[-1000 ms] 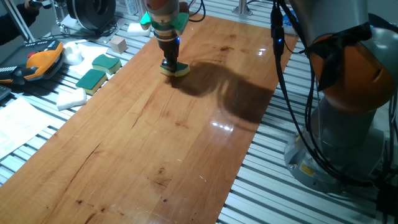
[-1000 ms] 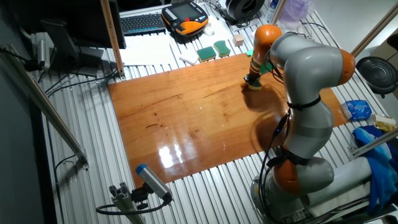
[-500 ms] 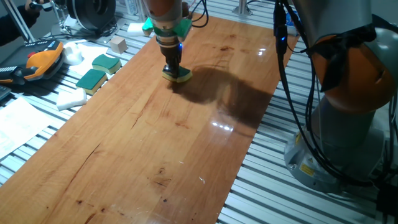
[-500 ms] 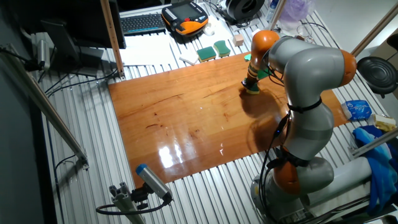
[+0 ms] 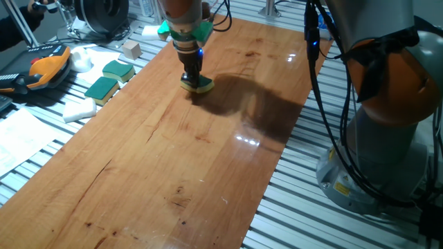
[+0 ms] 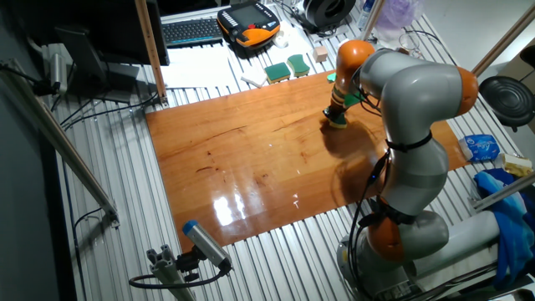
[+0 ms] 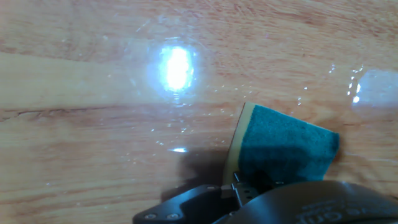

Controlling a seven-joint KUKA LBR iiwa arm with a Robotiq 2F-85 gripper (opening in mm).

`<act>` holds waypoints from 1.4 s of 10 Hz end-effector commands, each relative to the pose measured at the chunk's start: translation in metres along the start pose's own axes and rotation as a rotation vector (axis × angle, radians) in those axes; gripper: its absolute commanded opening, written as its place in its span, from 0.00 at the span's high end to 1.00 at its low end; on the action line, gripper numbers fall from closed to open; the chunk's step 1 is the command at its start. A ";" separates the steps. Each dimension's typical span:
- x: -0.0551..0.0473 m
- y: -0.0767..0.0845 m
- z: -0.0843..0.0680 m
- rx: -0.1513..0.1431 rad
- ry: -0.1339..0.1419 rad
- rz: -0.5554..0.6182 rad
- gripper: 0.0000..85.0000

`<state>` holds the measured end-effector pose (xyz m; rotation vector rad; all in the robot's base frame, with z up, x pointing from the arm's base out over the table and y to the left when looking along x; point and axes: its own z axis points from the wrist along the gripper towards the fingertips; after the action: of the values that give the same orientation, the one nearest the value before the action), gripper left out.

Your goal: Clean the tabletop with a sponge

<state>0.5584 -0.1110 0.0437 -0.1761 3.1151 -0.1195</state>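
While the sponge (image 5: 197,84) sits flat on the tabletop (image 5: 173,145), green scouring face up and yellow foam down against the wood, the gripper (image 5: 193,75) stands upright over it with its fingers pinching the block from above. That puts it toward the far end of the board, nearer the edge that faces the clutter. The hand view confirms it: teal top, yellow strip along one side, glossy wood all round with lamp glare on it.

By my reading the wiping itself is under way, sponge down and loaded on the surface. Most of the long board lies ahead uncovered, so the next move calls for a steady drag along the grain, pressure held even, sponge kept level so a corner doesn't lift.

Off the board on the ribbed slats lie two spare sponges (image 5: 111,79), a white foam block (image 5: 79,109), a small wooden cube (image 5: 130,49) and an orange handheld pendant (image 5: 43,67). None of it sits on the wood; the path down the board looks open, though the arm's cables (image 5: 315,76) hang over the far side.
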 end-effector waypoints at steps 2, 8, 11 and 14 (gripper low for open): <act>0.000 0.009 -0.001 -0.002 0.003 0.018 1.00; -0.006 0.020 -0.006 -0.008 0.016 0.049 1.00; -0.008 0.024 -0.008 -0.010 0.027 0.061 1.00; -0.012 0.030 -0.012 -0.009 0.038 0.089 0.80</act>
<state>0.5666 -0.0783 0.0534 -0.0317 3.1547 -0.1107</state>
